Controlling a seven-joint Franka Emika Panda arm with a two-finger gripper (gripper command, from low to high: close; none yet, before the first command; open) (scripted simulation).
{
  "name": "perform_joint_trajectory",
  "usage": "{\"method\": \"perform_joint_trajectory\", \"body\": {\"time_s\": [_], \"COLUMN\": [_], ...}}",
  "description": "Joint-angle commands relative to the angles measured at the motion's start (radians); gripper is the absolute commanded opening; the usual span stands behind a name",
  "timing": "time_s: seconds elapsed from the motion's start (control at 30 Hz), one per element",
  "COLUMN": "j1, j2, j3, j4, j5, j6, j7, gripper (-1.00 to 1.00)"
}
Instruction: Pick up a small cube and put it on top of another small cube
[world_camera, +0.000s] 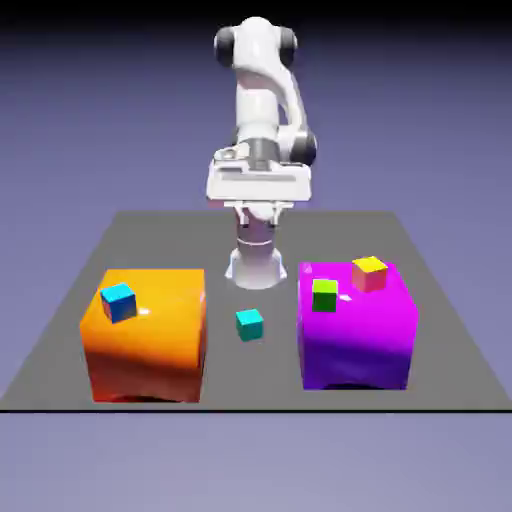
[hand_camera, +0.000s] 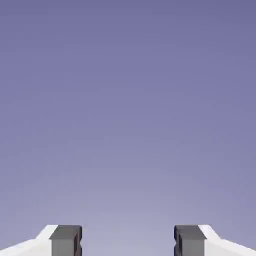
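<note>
A tiny cube with a cyan top and teal-green sides, the small cube (world_camera: 249, 324), lies on the grey table between the two big blocks. The other small cube (world_camera: 118, 301), cyan on top with blue sides, rests on the big orange block (world_camera: 145, 335) at the exterior view's left. My gripper (world_camera: 258, 212) hangs high at the far side of the table, well above and behind both cubes. In the hand view my gripper (hand_camera: 128, 241) is open with nothing between its grey fingertips (hand_camera: 66, 240); only the blue-violet backdrop shows.
A big magenta block (world_camera: 357, 330) stands at the exterior view's right, carrying a green-yellow cube (world_camera: 325, 294) and a yellow-topped orange-pink cube (world_camera: 369, 273). The robot's white base (world_camera: 256, 265) rises behind the teal-green cube.
</note>
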Motion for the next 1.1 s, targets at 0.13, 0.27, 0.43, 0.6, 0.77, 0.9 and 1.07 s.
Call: {"method": "perform_joint_trajectory", "body": {"time_s": [0.13,0.27,0.43,0.6,0.77,0.9,1.07], "j1": [-0.052,-0.094,-0.146,-0.198,-0.232,-0.236,-0.24], "j2": [0.083,0.149,0.232,0.314,0.368,0.513,0.694], "j3": [0.05,0.09,0.141,0.191,0.224,0.236,0.25], "j4": [-0.055,-0.099,-0.154,-0.209,-0.245,-0.219,-0.188], "j5": [0.061,0.109,0.17,0.231,0.27,0.314,0.369], "j6": [-0.036,-0.064,-0.1,-0.135,-0.159,-0.038,0.113], "j7": [0.218,0.391,0.609,0.826,0.968,0.929,0.879], "gripper": [0.0,0.0,0.0,0.0,0.0,0.0,0.0]}}
